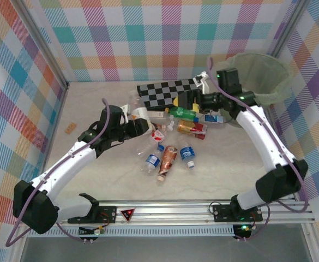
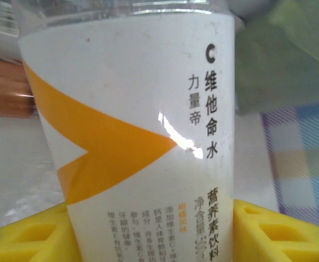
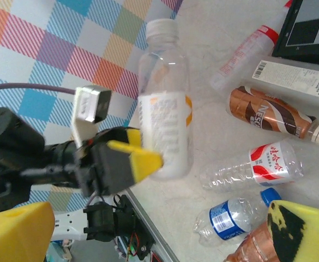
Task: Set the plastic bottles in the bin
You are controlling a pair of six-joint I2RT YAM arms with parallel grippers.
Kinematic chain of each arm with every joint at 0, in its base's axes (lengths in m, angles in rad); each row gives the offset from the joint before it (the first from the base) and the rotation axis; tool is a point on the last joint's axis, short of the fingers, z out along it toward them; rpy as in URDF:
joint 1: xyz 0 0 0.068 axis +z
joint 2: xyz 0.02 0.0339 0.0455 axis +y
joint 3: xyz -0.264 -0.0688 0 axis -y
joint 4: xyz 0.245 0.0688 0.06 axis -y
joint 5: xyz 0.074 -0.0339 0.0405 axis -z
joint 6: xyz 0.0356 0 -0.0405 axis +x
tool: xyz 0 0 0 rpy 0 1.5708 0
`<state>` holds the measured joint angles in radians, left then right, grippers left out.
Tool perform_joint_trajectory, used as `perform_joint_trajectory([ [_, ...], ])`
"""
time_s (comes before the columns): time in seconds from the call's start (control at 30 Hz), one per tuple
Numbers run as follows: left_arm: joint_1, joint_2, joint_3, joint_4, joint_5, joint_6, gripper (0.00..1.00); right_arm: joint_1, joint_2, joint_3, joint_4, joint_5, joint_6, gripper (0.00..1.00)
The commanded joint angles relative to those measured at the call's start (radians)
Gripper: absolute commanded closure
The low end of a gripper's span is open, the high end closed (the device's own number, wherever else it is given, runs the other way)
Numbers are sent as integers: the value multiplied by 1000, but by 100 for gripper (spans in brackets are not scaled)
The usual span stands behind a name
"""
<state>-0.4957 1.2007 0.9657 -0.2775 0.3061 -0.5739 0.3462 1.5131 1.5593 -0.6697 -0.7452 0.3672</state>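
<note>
My left gripper (image 1: 143, 124) is shut on a clear bottle with a white and orange label (image 1: 139, 114). Its yellow fingers (image 2: 274, 229) press both sides of that label (image 2: 137, 125). In the right wrist view the same bottle (image 3: 164, 125) stands upright with its white cap on top, clamped near its base. My right gripper (image 1: 185, 102) hangs open above the pile with nothing in it, its yellow fingertips (image 3: 295, 229) wide apart. On the table lie a green bottle (image 1: 184, 113), a brown one (image 1: 168, 159) and two blue-labelled ones (image 1: 152, 161). The bin (image 1: 274, 90) stands at the back right.
A black-and-grey checkerboard (image 1: 164, 93) lies behind the bottles. A small tan block (image 1: 70, 128) sits near the left wall. Checked walls close in the left, back and right. A metal rail (image 1: 192, 210) runs along the near edge.
</note>
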Motion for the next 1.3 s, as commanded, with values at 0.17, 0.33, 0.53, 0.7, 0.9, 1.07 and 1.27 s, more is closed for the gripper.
perform_joint_trajectory([
  [0.17, -55, 33, 20, 159, 309, 172, 89, 86, 166, 97, 140, -108, 79, 6],
  [0.33, -72, 73, 48, 153, 336, 186, 90, 96, 231, 156, 118, -89, 64, 8],
  [0.53, -81, 68, 55, 162, 324, 184, 90, 96, 263, 166, 107, -77, 54, 16],
  [0.7, -82, 67, 64, 153, 311, 184, 90, 97, 291, 169, 107, -98, 59, 21],
  [0.9, -83, 66, 67, 153, 291, 177, 90, 98, 301, 173, 92, -108, 48, 33],
  [1.07, -83, 65, 69, 141, 276, 178, 86, 97, 291, 184, 78, -81, 33, 42],
  [1.27, -83, 44, 58, 134, 239, 180, 40, 95, 288, 241, 31, -47, -7, 46],
])
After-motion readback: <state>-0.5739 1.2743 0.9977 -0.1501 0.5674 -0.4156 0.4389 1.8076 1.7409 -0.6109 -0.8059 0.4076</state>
